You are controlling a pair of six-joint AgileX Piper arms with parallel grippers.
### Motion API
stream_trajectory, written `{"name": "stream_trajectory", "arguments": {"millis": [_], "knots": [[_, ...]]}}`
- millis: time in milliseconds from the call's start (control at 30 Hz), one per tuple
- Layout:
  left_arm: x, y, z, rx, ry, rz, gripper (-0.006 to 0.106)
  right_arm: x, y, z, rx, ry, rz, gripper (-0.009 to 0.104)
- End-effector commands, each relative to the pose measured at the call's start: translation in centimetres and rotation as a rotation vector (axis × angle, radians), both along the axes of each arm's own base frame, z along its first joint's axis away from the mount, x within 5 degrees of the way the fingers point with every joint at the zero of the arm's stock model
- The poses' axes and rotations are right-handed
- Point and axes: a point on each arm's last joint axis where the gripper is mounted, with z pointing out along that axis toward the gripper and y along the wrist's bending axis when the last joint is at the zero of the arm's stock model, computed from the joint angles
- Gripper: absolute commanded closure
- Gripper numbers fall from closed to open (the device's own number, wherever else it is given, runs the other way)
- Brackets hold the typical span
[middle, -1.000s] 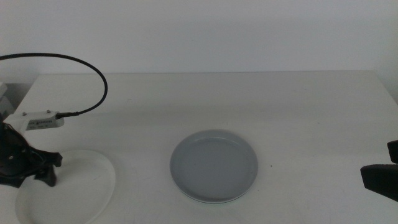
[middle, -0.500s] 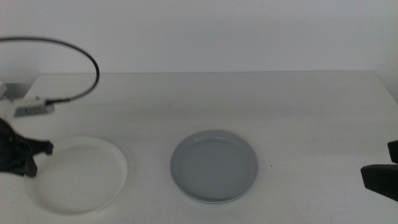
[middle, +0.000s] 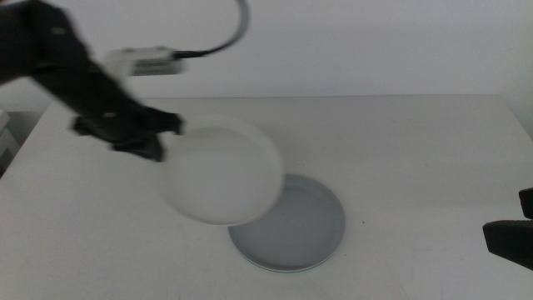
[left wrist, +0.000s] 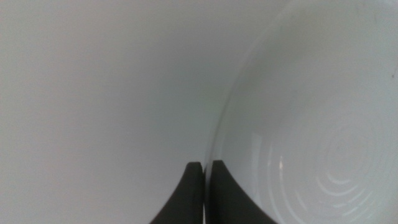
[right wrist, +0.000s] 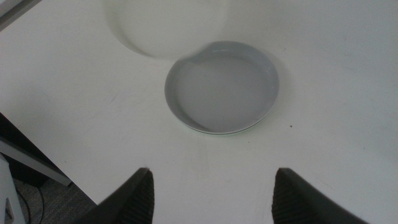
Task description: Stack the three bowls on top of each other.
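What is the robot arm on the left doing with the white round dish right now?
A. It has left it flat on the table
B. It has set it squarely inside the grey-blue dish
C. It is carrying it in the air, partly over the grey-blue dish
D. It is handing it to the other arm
C: the left gripper pinches the white round dish by its rim, raised and overlapping the grey-blue round dish; the right gripper waits open above the table's right side.

I see a white table (middle: 416,142) with a matte top, running back to a pale wall. Directly on it sits a grey-blue bowl (middle: 300,237), shallow and plate-like; a thin mint green rim (right wrist: 211,131) shows under its near edge, so it rests in a second dish. A tiny dark speck (middle: 362,222) lies just beside the grey-blue bowl.
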Motion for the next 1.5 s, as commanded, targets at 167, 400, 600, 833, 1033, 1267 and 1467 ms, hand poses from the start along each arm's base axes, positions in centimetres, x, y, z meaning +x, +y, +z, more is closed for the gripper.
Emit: {"name": "stream_trajectory", "arguments": {"millis": [167,400,600,833,1033,1267,1467], "knots": [[1.4,-8.0,-0.2,-0.072,-0.022,-0.116,0.100,0.2,0.0,1.1,0.044,-0.061,-0.021,0.046],[2.0,-10.7,-3.3,-0.096,0.031,-0.134,0.100,0.2,0.0,1.1,0.043,-0.060,-0.021,0.046],[2.2,-10.9,-4.0,-0.088,0.043,-0.143,0.068,0.2,0.0,1.1,0.043,-0.060,-0.021,0.046],[1.6,-10.4,-1.6,-0.060,0.034,-0.195,-0.004,0.2,0.0,1.1,0.043,-0.060,-0.021,0.046],[0.7,-8.3,3.4,0.099,-0.055,-0.174,-0.004,0.2,0.0,1.1,0.043,-0.060,-0.021,0.046],[-0.8,-5.1,8.3,0.284,-0.256,-0.075,-0.004,0.2,0.0,1.1,0.043,-0.060,-0.021,0.046],[-1.3,-2.5,10.3,0.283,-0.303,-0.011,-0.004,0.2,0.0,1.1,0.043,-0.060,-0.021,0.046]]}}
